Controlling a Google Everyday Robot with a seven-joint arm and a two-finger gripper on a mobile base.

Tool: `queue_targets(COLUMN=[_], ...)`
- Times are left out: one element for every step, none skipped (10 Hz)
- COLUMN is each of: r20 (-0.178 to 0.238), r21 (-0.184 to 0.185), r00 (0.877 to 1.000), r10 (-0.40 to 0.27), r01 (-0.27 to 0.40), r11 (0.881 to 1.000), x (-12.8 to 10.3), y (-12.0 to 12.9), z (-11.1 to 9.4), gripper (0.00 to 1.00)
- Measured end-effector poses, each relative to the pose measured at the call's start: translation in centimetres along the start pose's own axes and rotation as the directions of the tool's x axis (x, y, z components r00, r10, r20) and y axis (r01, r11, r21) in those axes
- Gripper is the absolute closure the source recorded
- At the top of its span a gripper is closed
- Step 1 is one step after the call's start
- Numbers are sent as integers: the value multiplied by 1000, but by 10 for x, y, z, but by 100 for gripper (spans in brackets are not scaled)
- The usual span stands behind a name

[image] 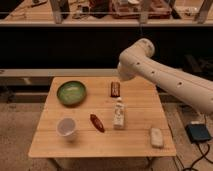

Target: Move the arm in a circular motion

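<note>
My tool isn't anywhere I can pick out in this shot, so I honestly can't tell if it's open or closed. What does show is my arm (165, 80). It's the thick cream-white one with the little dark holes. It comes in from the right edge and slopes up to a rounded joint over the far right part of the bench (140, 107). From that joint a short stub points down and left, ending above the back edge of the bench. It isn't touching anything.

Stuff on the wooden bench:
- a green bowl (71, 93) at the far left
- a pale cup (67, 128) standing upright in front of the bowl, near the front left
- a reddish-brown oblong thing (97, 123) lying at an angle just right of the cup
- a small white bottle (119, 113) upright around the middle
- a brown snack bar (115, 89) behind the bottle, close under the end of the arm
- a pale flat block (156, 137) near the front right corner

A dark box (198, 133) with cables sits on the floor to the right.
</note>
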Motion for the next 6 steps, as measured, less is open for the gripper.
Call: queue_targets(r20=[-22, -53, -80, -75, -68, -67], r21=[-12, -24, -30, -24, -24, -36], r00=[998, 989, 974, 968, 969, 974], r10=[61, 139, 212, 239, 237, 216], r01=[-61, -140, -215, -242, -239, -219], r11=[998, 990, 976, 970, 971, 975], x=[18, 40, 58, 64, 73, 74], y=[15, 34, 52, 60, 71, 78], z=[-1, -3, -6, -8, -18, -23], gripper=[100, 100, 97, 90, 78, 69])
